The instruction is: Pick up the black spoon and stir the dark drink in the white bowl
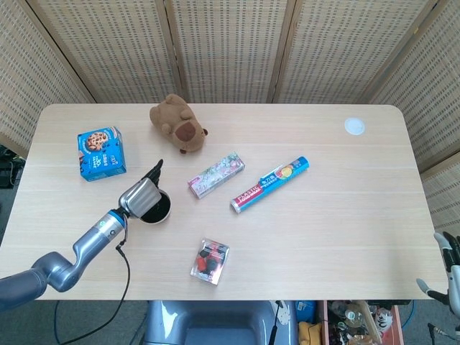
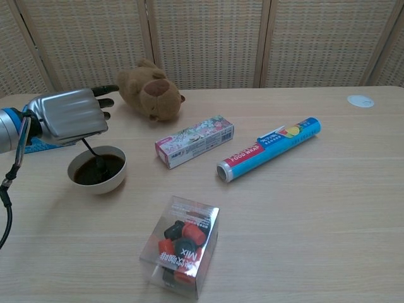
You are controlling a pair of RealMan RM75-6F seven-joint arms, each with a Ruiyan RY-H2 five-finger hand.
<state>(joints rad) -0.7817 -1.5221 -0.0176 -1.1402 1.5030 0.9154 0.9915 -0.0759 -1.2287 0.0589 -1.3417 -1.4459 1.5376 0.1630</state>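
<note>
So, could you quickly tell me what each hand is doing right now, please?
Left hand: holds the black spoon, whose tip dips in the dark drink in the white bowl.
Right hand: only partly visible at the frame edge; state cannot be told.

Plush bear (image 2: 150,92) (brown) beyond white bowl (image 2: 98,168)

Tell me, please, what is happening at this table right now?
The robot's left hand holds the black spoon with its tip dipped in the dark drink in the white bowl, so stirring is under way. The right hand hangs off the table's edge, holding nothing. A plush bear, a blue snack box, a floral carton, a blue roll and a clear box of capsules lie untouched around it.
</note>
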